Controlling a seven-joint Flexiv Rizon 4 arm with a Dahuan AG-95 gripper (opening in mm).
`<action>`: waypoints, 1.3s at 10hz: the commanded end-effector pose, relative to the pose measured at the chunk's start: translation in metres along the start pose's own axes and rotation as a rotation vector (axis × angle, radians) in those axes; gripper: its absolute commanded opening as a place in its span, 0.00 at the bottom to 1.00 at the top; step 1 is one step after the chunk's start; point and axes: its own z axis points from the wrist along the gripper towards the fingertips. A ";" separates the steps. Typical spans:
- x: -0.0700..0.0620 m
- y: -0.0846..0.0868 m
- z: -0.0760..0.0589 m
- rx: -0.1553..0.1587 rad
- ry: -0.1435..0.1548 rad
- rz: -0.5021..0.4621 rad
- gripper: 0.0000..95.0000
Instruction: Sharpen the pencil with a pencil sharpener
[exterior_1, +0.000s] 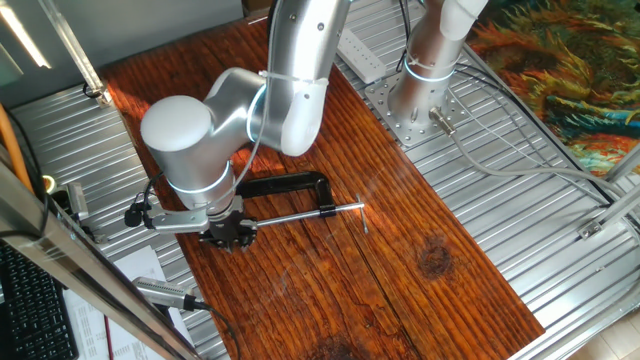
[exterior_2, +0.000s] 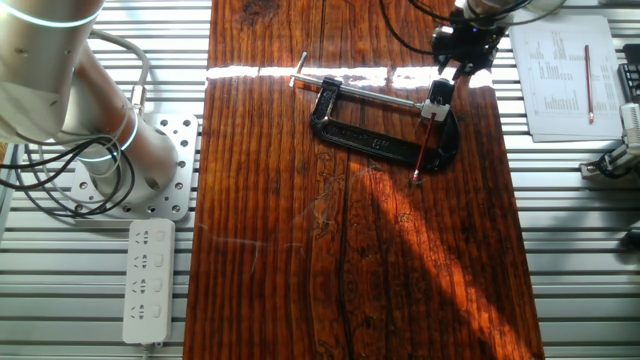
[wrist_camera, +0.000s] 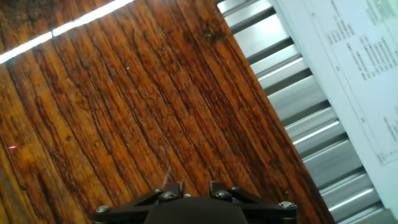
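Black 2-finger gripper (exterior_2: 463, 60): jaw state cannot be told. In the hand view only the finger roots are seen at the bottom edge, close together, with bare wood beyond them and nothing visibly held. From the other fixed view, the gripper is seen hovering at the far edge of the dark red-brown wooden table (exterior_2: 280, 250), close to the task things.

Just beside and below it, the tiny black pencil sharpener block with a whitish spot (exterior_2: 437, 98) is seen seated at the end of the long silver screw rod (exterior_2: 365, 90) of the big black C-shaped clamp (exterior_2: 372, 133), apparently pinned there. The very thin short red pencil (exterior_2: 424, 148) is seen running from the sharpener out across the clamp frame, its free end over the wood; whether the tip is seated inside cannot be told. A white printed paper sheet (exterior_2: 560, 70) lies on the metal slats to the side.

Step judged in hand: approach to the pencil, grasp not yet made.

- The jaws should be opened just wider than the stick.
- The pencil should be taken on the free half, clear of the frame and rod.
- The wrist axis should be lined up with the pencil so the twist stays concentric.
- Light inward pressure should be kept; side load could snap it or pull it out.
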 end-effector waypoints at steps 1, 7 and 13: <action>0.001 0.001 0.003 0.006 0.008 0.001 0.20; 0.007 0.010 0.011 0.007 0.009 0.002 0.20; 0.010 0.015 0.015 0.011 0.011 -0.006 0.20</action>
